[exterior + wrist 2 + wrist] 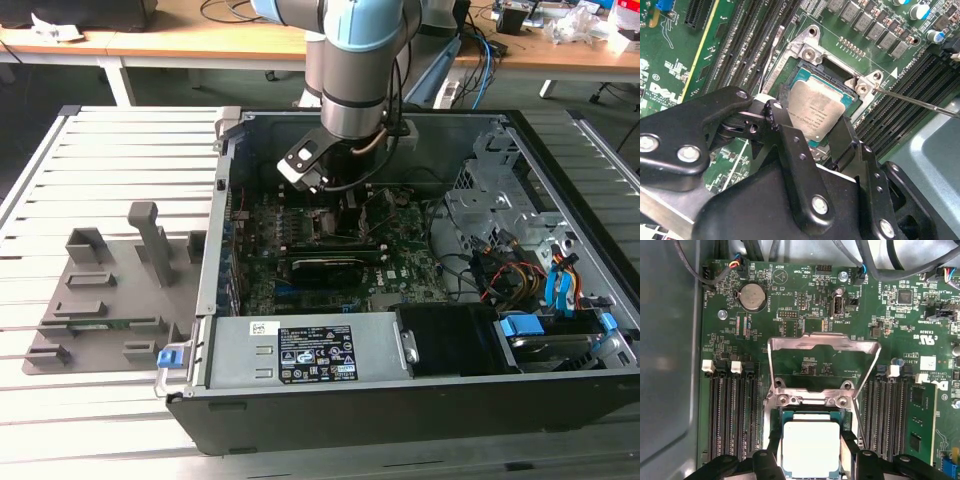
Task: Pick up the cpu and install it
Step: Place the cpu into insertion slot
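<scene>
Slatted metal table (120, 140), desks behind. An open PC case (400, 420) sat on it, with a grey fixture tray (100, 340) at the exterior view's left. The arm (350, 80) reached straight down into the case over the motherboard (405, 265).

The cpu (817, 107) was at the socket (810, 62), silver lid up, with its green edge showing inside the black frame. The gripper (810, 117) straddled it. Its fingers (785, 130) sat against two opposite edges, so it looked pinched rather than let go. Couldn't tell if it was fully down in the socket or a hair above.

Outward from there:
- The load plate (822, 342) stood swung up on the far side of the socket, clear of the chip.
- The lever (920, 102), a thin rod, angled out to one side.
- Memory slots (735, 415) ran along both sides, with a green memory stick (920, 425) in an outer one.

My read on doing this placement well:
- Lid dead level, edges square to the frame, corner marks matched.
- Straight vertical approach, with no sliding across the socket. The contacts underneath would bend easily.
- Zero push. It should drop in under its own weight.
- The fingers needed room between the frame walls, and that clearance looked tight.
- Raised plate and lever were the snag risks for the wrist.
</scene>
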You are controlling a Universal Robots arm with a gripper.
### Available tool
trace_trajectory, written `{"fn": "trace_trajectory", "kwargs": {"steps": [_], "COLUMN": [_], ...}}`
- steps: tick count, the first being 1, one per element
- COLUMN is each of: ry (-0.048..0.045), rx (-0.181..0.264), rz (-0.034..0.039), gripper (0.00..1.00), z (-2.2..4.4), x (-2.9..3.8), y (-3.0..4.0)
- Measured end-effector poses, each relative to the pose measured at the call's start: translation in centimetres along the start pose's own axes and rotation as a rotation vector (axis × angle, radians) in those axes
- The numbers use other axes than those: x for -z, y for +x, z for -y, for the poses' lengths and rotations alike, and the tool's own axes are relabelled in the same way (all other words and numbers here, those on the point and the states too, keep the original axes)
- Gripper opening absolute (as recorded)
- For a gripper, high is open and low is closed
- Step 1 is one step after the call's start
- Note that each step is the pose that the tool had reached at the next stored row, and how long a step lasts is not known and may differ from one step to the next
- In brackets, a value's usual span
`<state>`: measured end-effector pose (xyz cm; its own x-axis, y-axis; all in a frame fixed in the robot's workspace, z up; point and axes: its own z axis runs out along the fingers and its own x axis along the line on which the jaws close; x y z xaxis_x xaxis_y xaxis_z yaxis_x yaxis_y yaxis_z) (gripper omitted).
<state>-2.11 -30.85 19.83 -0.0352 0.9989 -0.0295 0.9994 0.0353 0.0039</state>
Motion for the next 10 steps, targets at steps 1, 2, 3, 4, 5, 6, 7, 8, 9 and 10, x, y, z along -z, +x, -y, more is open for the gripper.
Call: {"fn": "trace_trajectory", "kwargs": {"steps": [1,2,3,4,5,6,7,8,9,10], "ry": [0.0002,0.0004,0.0003,0.0002,0.0001,0.0001,0.0001,0.0001,0.0001,0.0001], "rx": [0.000,0.000,0.000,0.000,0.000,0.000,0.000,0.000,0.000,0.000], "rz": [0.0003,0.0005,0.0004,0.0002,0.0001,0.0001,0.0001,0.0000,0.0001,0.0001], "gripper": [0.55,0.55,0.55,0.55,0.55,0.55,0.55,0.55,0.55,0.55], "z": [0.06,0.07,0.08,0.08,0.08,0.08,0.08,0.08,0.08,0.08], "x": [-0.11,-0.19,-0.26,-0.28,-0.28,-0.28,-0.29,-0.29,-0.29,-0.29], "y": [0.00,0.00,0.01,0.02,0.02,0.02,0.02,0.02,0.02,0.02]}}
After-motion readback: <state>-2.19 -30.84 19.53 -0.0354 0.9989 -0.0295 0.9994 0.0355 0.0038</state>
